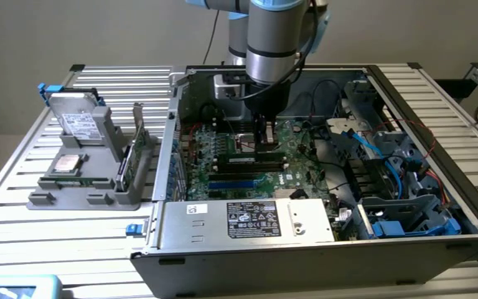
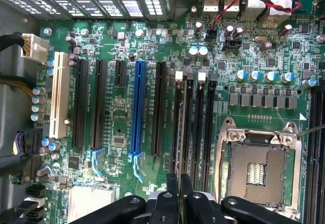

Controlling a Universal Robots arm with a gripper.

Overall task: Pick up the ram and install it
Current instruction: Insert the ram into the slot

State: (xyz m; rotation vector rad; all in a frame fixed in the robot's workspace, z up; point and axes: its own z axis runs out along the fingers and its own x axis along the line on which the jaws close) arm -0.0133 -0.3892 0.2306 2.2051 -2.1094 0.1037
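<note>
**1. Ram pos.** The ram (image 1: 74,182) is in the gripper, at the memory slots inside the case. The fixture sits toward the exterior view's left edge of the slatted table (image 1: 56,249), outside the PC case (image 1: 305,255). The ram is already picked up. Its long axis runs parallel to the fixture's front edge, i.e. across the exterior view, approx. the same direction as the memory slots (image 1: 251,163) in the case.

**2. Gripper pos.** The gripper (image 1: 264,144) hangs inside the case over the motherboard (image 1: 222,152), right at the ram. The ram is between the fingers. It is inside the case with the gripper (nothing stands between the two).

**3. Finger state.** In the wrist view the fingers (image 2: 172,186) are drawn almost together w/ a slim gap left, and the thin ram appears clamped between them. The gap lines up w/ the slots' long axis, directly above them.

**4. View diff.** The ext. view gives the ram's place at the memory slots under the gripper. The wrist view gives the finger gap, the slots (the ram stands at one of them) and the open CPU socket (image 2: 256,170) beside them.
</note>
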